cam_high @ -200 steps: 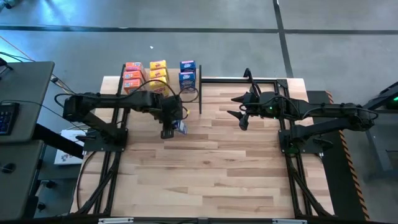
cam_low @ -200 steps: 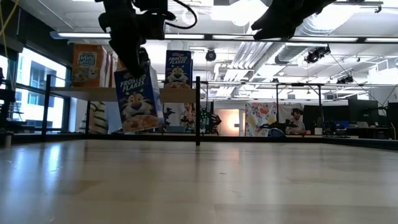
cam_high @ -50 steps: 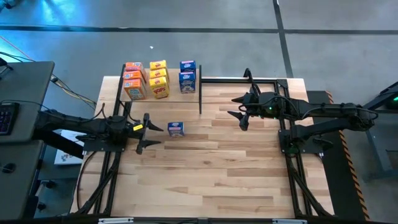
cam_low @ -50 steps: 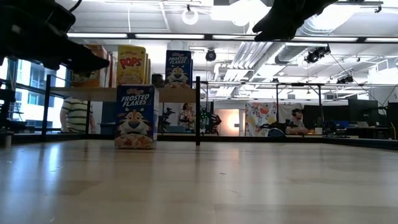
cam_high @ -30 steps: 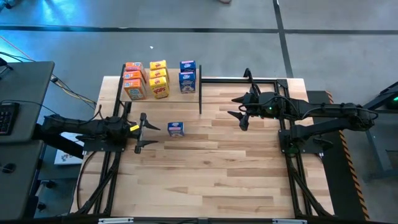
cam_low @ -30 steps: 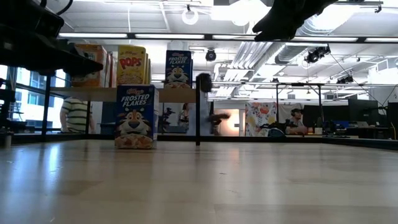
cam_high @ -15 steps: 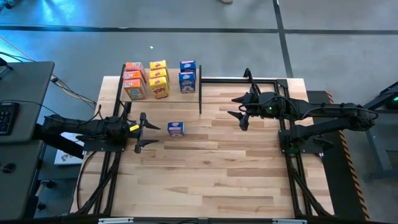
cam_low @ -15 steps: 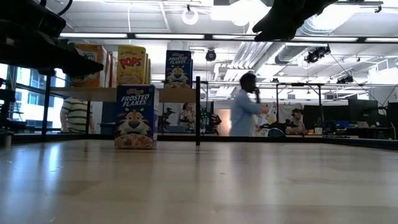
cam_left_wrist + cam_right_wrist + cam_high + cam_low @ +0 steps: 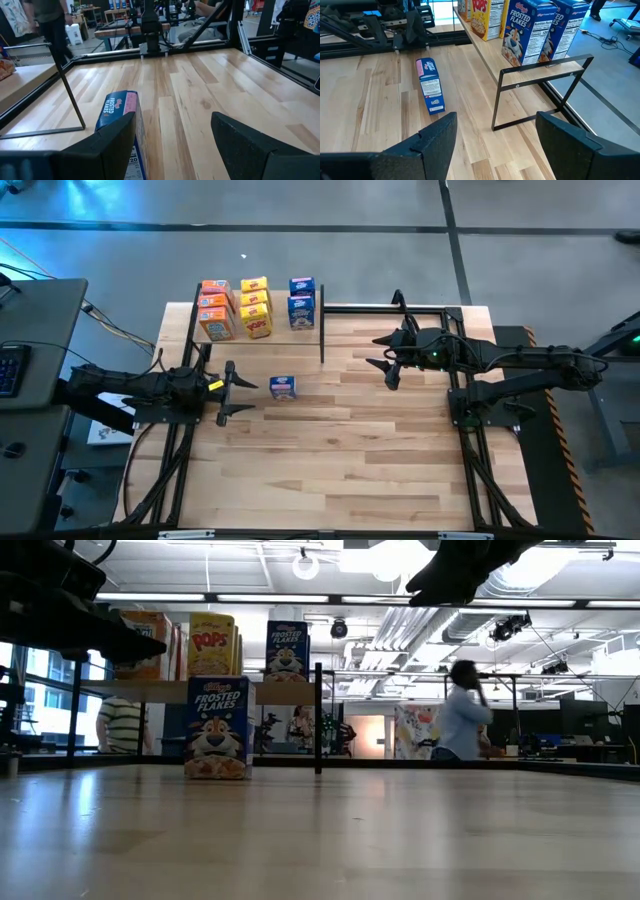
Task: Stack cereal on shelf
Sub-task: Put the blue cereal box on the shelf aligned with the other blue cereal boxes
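Both my grippers are spread and empty. Left gripper point(image 9: 233, 393) sits low, a blue box point(image 9: 283, 387) upright on the table just ahead of its fingers. Right gripper point(image 9: 385, 364) hovers apart, beyond the shelf point(image 9: 310, 330) holding the other boxes.

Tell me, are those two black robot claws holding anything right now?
Nothing is held. The left gripper and right gripper both have open jaws; the blue cardboard cereal box stands alone on the table.

Overhead, table-level and wrist cameras share the lone blue box point(image 9: 283, 387), seemingly.
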Controlling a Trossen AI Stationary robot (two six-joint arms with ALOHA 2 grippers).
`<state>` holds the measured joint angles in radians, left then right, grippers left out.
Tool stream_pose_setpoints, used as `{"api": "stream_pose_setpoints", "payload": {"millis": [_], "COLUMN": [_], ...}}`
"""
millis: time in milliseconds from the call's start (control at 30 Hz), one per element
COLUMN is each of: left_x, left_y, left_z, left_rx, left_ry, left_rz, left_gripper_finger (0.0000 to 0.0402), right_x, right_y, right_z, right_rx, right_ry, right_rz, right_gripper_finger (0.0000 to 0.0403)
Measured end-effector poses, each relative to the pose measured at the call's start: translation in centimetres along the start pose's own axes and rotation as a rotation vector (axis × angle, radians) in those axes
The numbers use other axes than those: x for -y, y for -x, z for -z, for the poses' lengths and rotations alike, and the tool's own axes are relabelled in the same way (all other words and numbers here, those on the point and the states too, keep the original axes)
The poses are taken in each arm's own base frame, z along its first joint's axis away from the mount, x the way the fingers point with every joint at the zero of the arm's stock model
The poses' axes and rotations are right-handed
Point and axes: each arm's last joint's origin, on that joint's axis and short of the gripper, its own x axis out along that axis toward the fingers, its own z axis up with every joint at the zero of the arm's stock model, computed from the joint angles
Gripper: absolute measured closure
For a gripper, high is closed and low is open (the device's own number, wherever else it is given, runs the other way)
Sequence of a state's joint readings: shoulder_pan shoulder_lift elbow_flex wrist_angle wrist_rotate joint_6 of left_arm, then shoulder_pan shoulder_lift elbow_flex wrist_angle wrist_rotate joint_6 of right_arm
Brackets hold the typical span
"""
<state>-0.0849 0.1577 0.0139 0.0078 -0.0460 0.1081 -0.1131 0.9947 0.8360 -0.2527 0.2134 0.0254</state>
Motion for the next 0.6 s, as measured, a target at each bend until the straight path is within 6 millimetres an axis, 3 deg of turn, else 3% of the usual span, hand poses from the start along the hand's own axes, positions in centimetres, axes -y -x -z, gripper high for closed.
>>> {"api": "stream_pose_setpoints", "payload": {"millis": [400,600], "left_x": [0.0,0.0], "left_y": [0.0,0.0], "left_z": [0.0,0.0], "left_rx": [0.0,0.001], "left_ry": [0.0,0.0], "left_rz": [0.0,0.0], "left_gripper_finger": [0.0151,0.0151], "right_x": [0.0,0.0], "right_y": [0.0,0.1], "right_z": [-0.1,-1.1], "right_rx": [0.007,0.111], "right_ry": [-0.002,-0.024], "right_rz": [0.0,-0.012], "right_gripper_finger": [0.0139,0.0139]}}
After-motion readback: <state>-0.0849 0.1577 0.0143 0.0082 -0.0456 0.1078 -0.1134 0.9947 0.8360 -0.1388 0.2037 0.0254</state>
